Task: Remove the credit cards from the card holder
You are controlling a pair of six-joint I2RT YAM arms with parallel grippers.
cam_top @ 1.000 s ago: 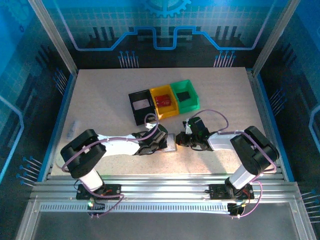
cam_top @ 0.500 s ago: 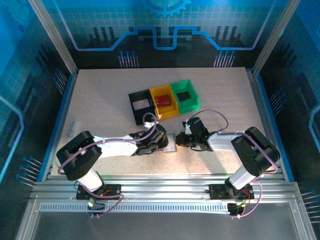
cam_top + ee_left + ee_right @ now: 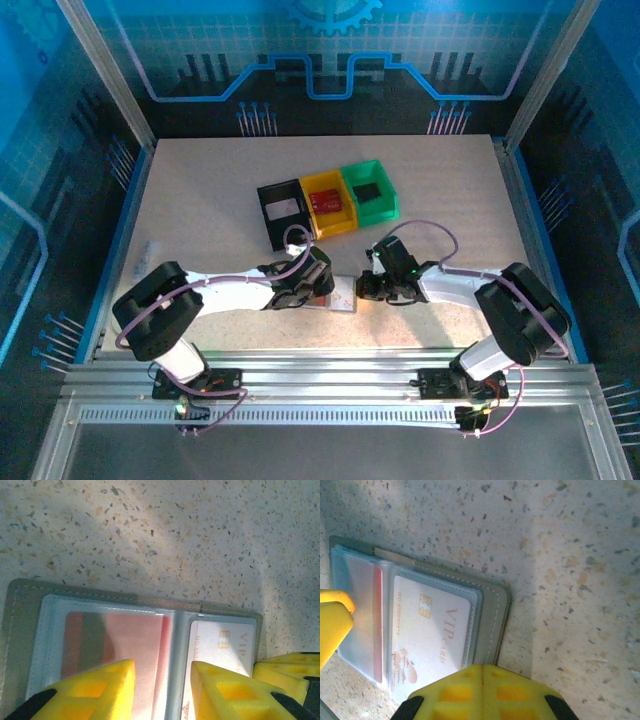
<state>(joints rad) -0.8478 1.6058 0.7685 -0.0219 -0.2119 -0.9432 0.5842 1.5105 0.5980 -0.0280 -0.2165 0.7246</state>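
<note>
The grey card holder [image 3: 343, 294] lies open on the table between both grippers. Its see-through sleeves hold a reddish-pink credit card [image 3: 125, 635] on the left and a whitish VIP credit card [image 3: 225, 640] on the right. My left gripper [image 3: 164, 672] is open just above the sleeves, one yellow finger over each card, with nothing between them. My right gripper [image 3: 482, 672] is shut, with its tips at the near right edge of the card holder [image 3: 492, 615], beside the VIP card [image 3: 435, 630]. From above, the left gripper [image 3: 318, 285] and right gripper [image 3: 368, 287] nearly meet.
Behind the card holder stand three joined bins: black [image 3: 270, 222], yellow [image 3: 340, 222] and green [image 3: 388, 207]. A red card [image 3: 328, 201] lies in the yellow one and a black block [image 3: 369, 191] in the green one. Speckled table [image 3: 200, 200] stretches free on the left and far side.
My left gripper has opened from shut and stayed almost in place over the card holder. My right gripper has shifted slightly nearer and stays shut at the holder's edge.
</note>
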